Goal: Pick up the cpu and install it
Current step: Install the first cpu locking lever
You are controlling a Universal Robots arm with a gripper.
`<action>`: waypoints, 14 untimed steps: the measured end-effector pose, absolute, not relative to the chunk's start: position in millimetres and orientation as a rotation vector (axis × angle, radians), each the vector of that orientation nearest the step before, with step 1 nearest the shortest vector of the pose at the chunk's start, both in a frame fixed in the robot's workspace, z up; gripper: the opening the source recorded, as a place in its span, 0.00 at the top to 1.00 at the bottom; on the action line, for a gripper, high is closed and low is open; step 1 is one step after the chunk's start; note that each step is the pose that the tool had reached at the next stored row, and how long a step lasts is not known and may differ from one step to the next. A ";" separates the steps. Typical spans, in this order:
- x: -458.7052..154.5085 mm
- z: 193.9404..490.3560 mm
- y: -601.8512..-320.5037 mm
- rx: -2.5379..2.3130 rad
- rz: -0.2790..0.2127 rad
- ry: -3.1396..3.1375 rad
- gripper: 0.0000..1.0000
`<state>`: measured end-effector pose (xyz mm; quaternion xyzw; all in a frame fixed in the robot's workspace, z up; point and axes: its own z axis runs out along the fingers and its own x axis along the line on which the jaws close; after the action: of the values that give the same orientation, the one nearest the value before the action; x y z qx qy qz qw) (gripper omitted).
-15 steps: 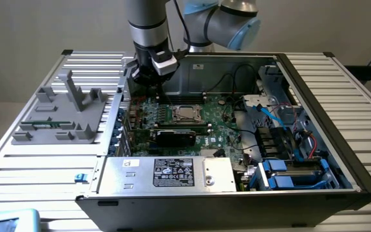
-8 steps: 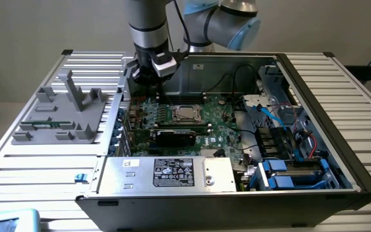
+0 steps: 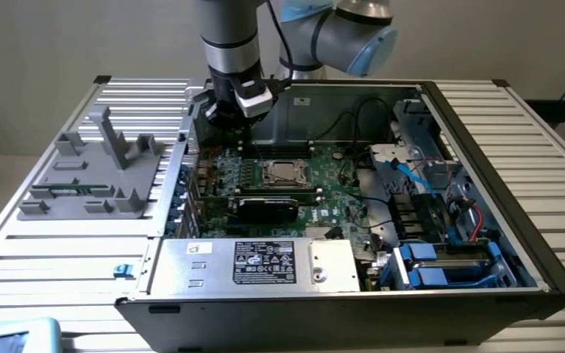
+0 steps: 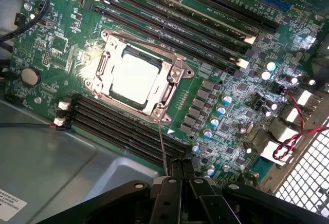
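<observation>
Clenched tight, the tool hangs over the green motherboard inside the open computer case — a little beyond it, untouched, the cpu lies flat in its socket, ringed by a metal bracket.

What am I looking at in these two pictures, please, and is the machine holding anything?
This is a robot arm with a pincer at its end, working over an open computer case that lies on a slatted metal table. One picture comes from a camera off the arm; the other from a camera on the wrist, looking past the pincer onto the green motherboard. The cpu, the shiny square chip, sits in its socket's metal frame. The pincer is shut. A thin metal rod runs from the socket toward the pincer; it is not gripped. A grey fixture stands on the table at the exterior view's left.
</observation>
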<state>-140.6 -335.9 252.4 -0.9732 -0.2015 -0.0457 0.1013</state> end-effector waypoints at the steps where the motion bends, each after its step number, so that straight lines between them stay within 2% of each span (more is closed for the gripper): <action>1: -139.7 252.4 -335.8 -2.874 -0.136 -0.592 0.89; 14: -126.1 252.4 -335.8 -2.866 -0.142 -0.562 0.89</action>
<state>-126.1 -335.8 252.4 -0.9744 -0.1910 -0.0484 0.1086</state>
